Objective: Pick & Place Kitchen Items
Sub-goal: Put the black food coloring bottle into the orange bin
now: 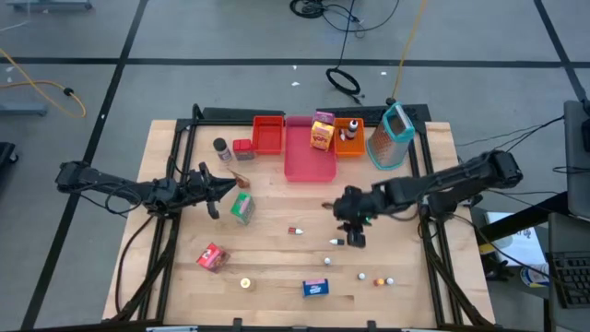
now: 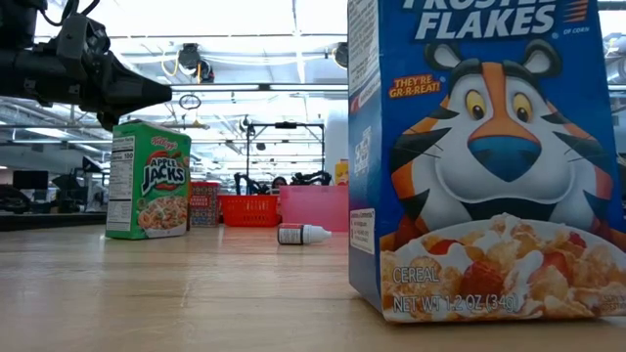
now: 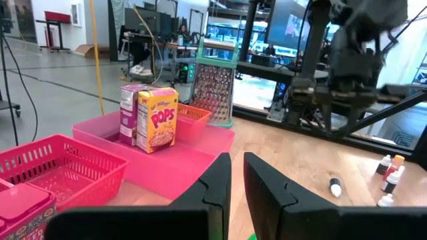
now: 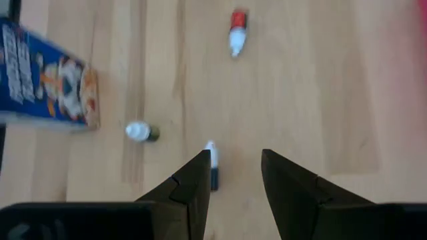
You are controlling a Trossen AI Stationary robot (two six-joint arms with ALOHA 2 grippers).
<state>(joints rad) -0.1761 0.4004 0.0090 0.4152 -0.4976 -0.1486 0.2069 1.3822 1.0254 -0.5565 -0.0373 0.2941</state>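
The kitchen items lie scattered on the wooden table. A green cereal box [image 1: 242, 207] stands left of centre, a blue cereal box [image 1: 316, 288] near the front edge, a red pouch [image 1: 211, 256] at the front left. Little bottles [image 1: 295, 230] lie around the middle. A yellow box [image 1: 322, 134] stands in the pink tray [image 1: 309, 164]. My right gripper [image 1: 354, 236] hangs open above the table, slanting down, over a small dark bottle [image 4: 211, 170] that lies beside one finger. My left gripper [image 1: 218, 190] is shut, level, just left of the green box [image 2: 149, 181].
A red tray [image 1: 268, 135], an orange tray [image 1: 349, 143] and a metal grater [image 1: 392, 136] stand along the far edge, with a dark-capped shaker [image 1: 221, 148] and a red box [image 1: 242, 148] left of them. More little bottles [image 1: 383, 280] lie at the front right.
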